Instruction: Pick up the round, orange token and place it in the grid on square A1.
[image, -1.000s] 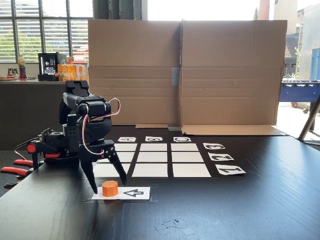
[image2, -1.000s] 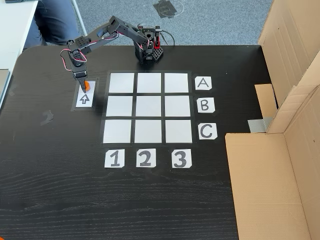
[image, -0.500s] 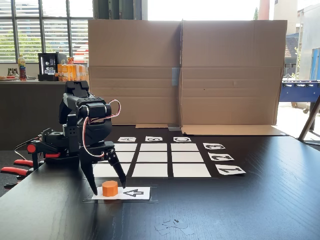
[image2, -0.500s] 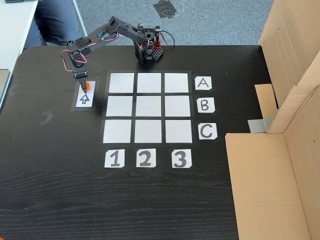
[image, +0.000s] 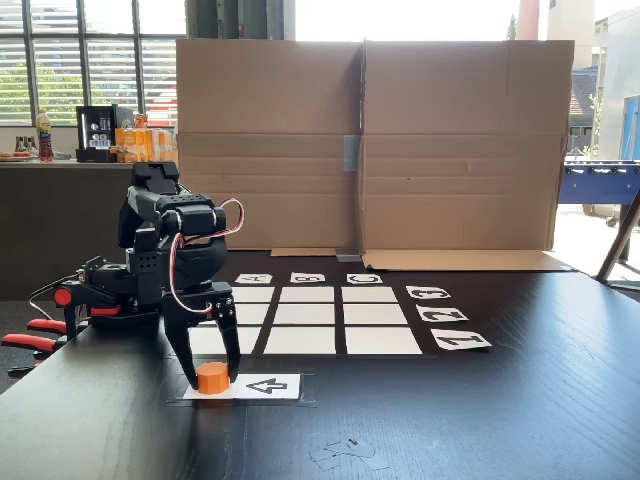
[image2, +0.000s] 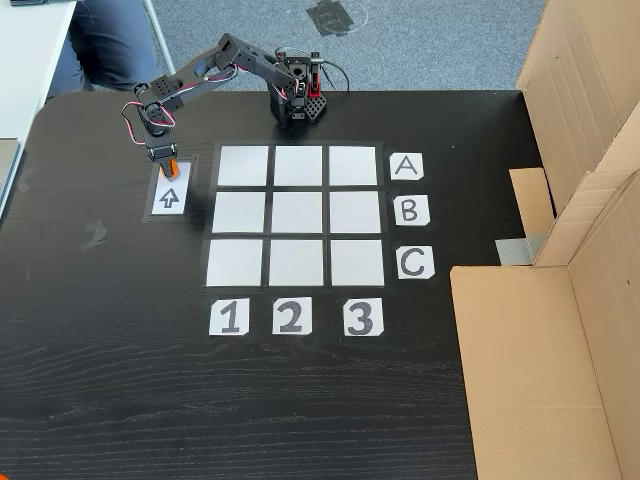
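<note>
The orange token (image: 211, 377) sits on the end of the white arrow card (image: 265, 386) well in from the table's edge. My gripper (image: 212, 376) stands upright over it, its two black fingers pressed against the token's sides. From above, the gripper (image2: 168, 166) covers most of the token (image2: 172, 172), left of the grid (image2: 297, 215). Square A1 (image2: 243, 166) is the top-left cell there, bare and just right of the gripper. In the low fixed view A1 (image: 248, 341) is the near-left cell of the grid (image: 320, 314), partly behind the fingers.
Tall cardboard walls (image: 370, 140) close off the far side of the black table and its right side (image2: 560, 300) from above. Letter labels (image2: 405, 210) and number labels (image2: 290, 316) edge the grid. The arm's base (image2: 297, 100) stands beside row A. A person's leg (image2: 110, 40) is beyond the table.
The fingers, spread wide around the token before, have closed in onto its sides. The token has shifted slightly left in the low fixed view. The arm has barely moved.
</note>
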